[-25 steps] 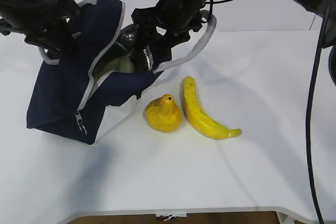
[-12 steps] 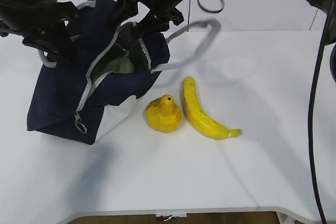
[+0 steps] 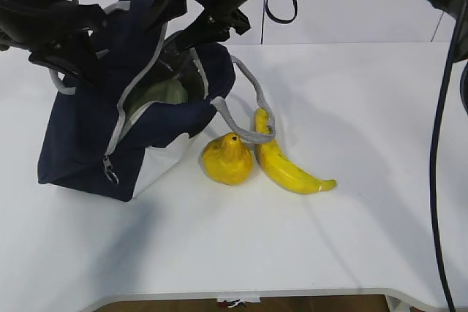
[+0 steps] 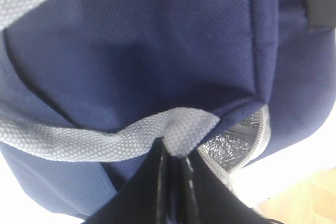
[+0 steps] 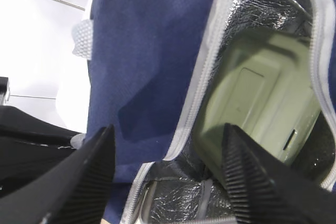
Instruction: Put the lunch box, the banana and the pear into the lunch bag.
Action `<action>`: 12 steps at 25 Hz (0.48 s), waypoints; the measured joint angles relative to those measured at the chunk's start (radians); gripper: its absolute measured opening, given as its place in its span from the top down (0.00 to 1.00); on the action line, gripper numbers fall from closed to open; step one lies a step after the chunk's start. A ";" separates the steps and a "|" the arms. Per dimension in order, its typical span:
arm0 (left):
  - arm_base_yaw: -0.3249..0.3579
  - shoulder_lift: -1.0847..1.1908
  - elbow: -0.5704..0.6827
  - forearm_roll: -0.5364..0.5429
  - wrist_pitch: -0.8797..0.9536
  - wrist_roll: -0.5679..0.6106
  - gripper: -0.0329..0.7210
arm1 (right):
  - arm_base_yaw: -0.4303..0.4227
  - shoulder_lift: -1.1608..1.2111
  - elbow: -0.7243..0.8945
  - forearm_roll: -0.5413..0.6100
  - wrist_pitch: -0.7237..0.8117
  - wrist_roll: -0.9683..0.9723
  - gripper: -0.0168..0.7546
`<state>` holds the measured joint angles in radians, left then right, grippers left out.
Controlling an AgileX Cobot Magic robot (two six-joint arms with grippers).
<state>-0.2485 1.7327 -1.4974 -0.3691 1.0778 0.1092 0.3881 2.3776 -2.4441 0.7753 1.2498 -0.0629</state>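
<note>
With the lunch box [image 5: 262, 103] already inside the lunch bag [image 3: 88, 137], directly below the spread right gripper [image 5: 168, 182]; left gripper [image 4: 173, 156] pinching a grey handle [image 4: 79, 142]; pear [image 3: 227, 158] and banana [image 3: 285, 162] not yet packed, lying well clear of both.

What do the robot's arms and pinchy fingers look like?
Both arms are black and chunky, with black cables looping beside the right one. The right gripper has two flat black fingers with tiny ridges on their pads. The left gripper is black too, narrowing to a thin tip.
</note>
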 joint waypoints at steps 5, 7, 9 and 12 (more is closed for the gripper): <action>0.000 0.000 0.000 0.004 0.000 0.000 0.96 | 0.000 0.000 0.000 0.000 0.000 0.000 0.32; 0.000 0.000 0.000 0.006 0.000 0.000 0.96 | 0.000 0.000 -0.004 0.000 0.000 0.000 0.32; 0.000 0.000 0.000 0.010 0.000 0.000 0.96 | -0.002 0.000 -0.008 0.001 0.000 0.000 0.32; 0.000 0.000 0.000 0.024 0.000 0.000 0.96 | -0.010 0.000 -0.038 0.001 0.000 0.000 0.32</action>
<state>-0.2485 1.7327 -1.4974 -0.3452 1.0778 0.1092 0.3779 2.3776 -2.4820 0.7760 1.2498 -0.0629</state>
